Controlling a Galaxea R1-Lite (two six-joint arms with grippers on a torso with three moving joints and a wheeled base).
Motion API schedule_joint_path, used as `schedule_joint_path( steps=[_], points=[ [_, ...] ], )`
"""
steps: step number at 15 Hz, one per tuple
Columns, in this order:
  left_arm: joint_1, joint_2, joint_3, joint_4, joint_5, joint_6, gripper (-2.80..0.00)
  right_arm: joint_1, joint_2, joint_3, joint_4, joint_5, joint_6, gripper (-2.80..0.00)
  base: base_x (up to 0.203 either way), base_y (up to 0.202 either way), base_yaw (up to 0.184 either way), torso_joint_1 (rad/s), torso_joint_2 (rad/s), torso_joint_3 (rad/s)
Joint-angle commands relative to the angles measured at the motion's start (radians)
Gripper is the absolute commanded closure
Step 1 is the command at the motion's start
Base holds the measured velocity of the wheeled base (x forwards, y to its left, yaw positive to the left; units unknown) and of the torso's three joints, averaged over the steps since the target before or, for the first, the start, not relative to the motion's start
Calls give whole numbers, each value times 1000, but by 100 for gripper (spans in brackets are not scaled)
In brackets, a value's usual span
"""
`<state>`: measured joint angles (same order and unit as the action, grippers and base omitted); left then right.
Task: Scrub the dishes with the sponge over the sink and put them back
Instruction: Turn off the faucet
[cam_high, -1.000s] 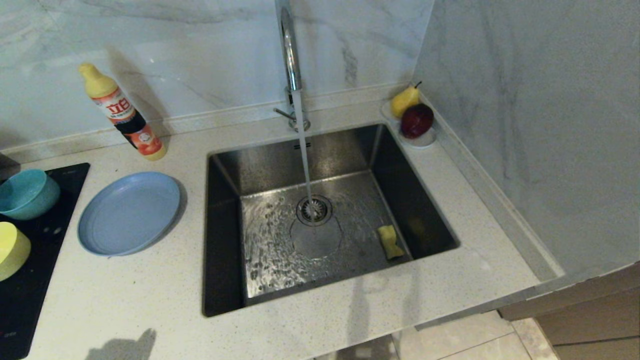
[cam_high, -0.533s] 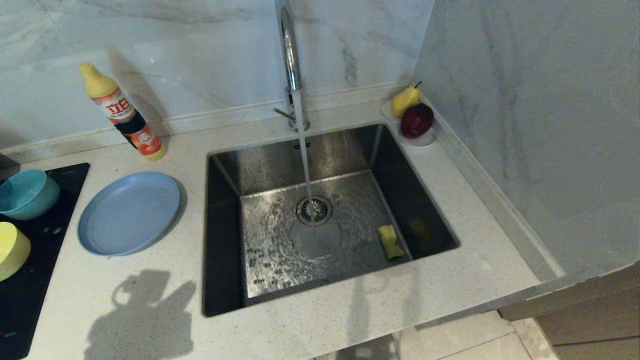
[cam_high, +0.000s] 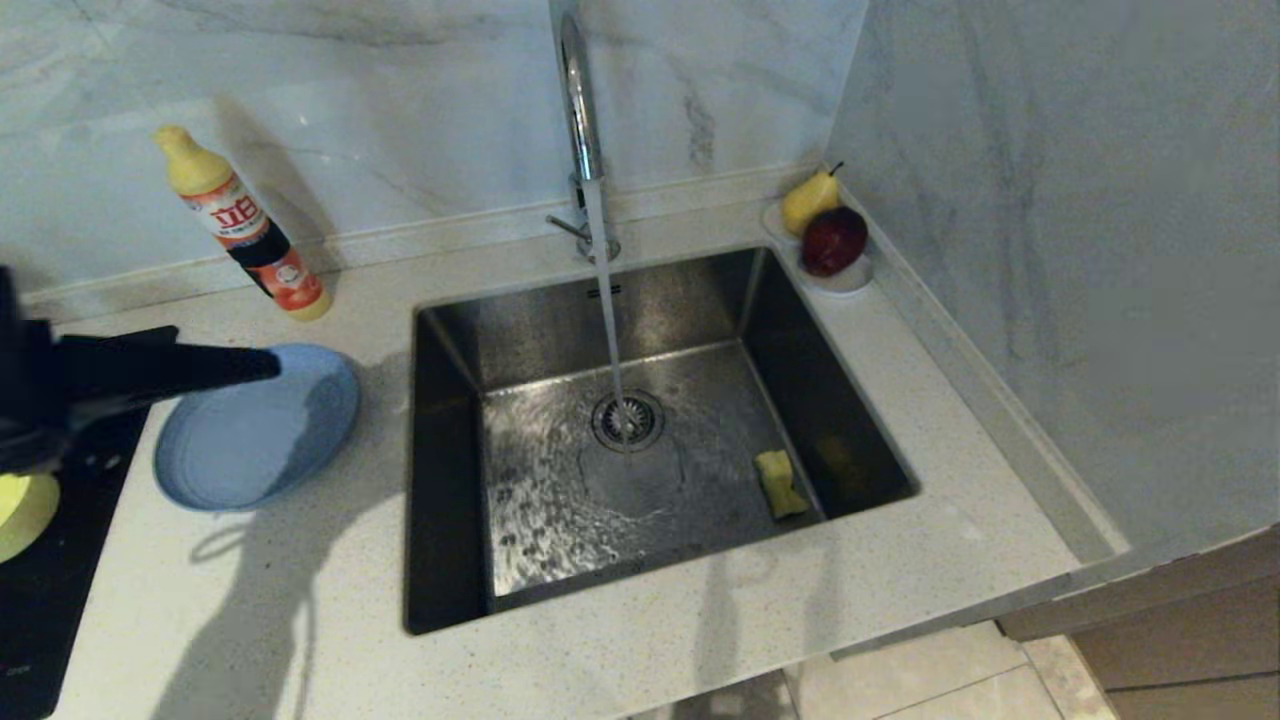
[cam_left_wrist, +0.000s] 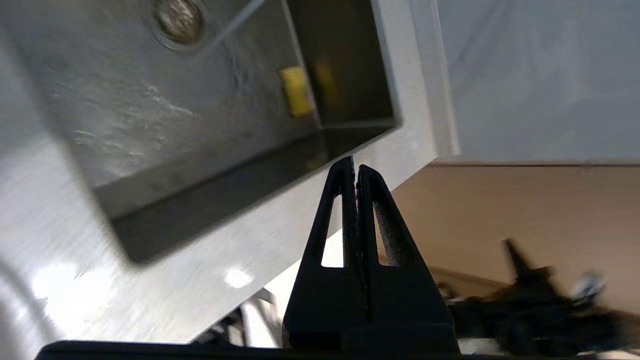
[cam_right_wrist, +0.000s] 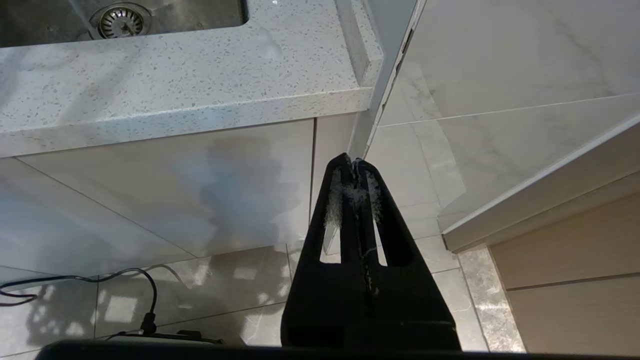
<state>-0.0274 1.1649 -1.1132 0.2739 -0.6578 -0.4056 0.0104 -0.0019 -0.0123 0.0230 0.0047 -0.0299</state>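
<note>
The grey-blue plate (cam_high: 265, 430) lies on the counter left of the sink (cam_high: 450, 480). My left gripper (cam_high: 272, 362) reaches in from the left, shut and empty, its tip over the plate's far edge. The arm behind it hides the teal bowl. The yellow bowl (cam_high: 20, 510) shows at the left edge. The sponge (cam_high: 780, 482) lies on the sink floor by the right wall, yellow side up. In the left wrist view the gripper (cam_left_wrist: 355, 170) is shut, the sponge (cam_left_wrist: 296, 97) far beyond it. My right gripper (cam_right_wrist: 354, 161) hangs shut out beyond the counter edge.
Water runs from the chrome tap (cam_high: 580, 100) onto the drain (cam_high: 628, 420). A detergent bottle (cam_high: 245, 235) stands at the back left. A white saucer (cam_high: 845, 280) with a pear and an apple sits at the back right corner. A black cooktop (cam_high: 60, 590) is at the left.
My left arm has come into the head view from the left and now reaches over the plate, covering the teal bowl. Its shadow has spread across the counter. The right arm has not moved.
</note>
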Motion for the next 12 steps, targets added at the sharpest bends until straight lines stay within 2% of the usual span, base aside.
schedule_joint_path(
  steps=[1,3,6,9,12],
  points=[
    [-1,290,-125,-1,-36,-29,0,0,-1,0,0,0,-1,0,0,0,0,0,0,0],
    [-12,429,-203,-15,-52,-46,0,0,-1,0,0,0,-1,0,0,0,0,0,0,0],
    [-54,587,-277,-101,-57,-64,0,0,-1,0,0,0,-1,0,0,0,0,0,0,0],
    [-96,695,-400,-154,-58,-131,0,0,-1,0,0,0,-1,0,0,0,0,0,0,0],
    [-126,783,-492,-159,-54,-146,0,-1,-1,0,0,0,-1,0,0,0,0,0,0,0]
  ],
)
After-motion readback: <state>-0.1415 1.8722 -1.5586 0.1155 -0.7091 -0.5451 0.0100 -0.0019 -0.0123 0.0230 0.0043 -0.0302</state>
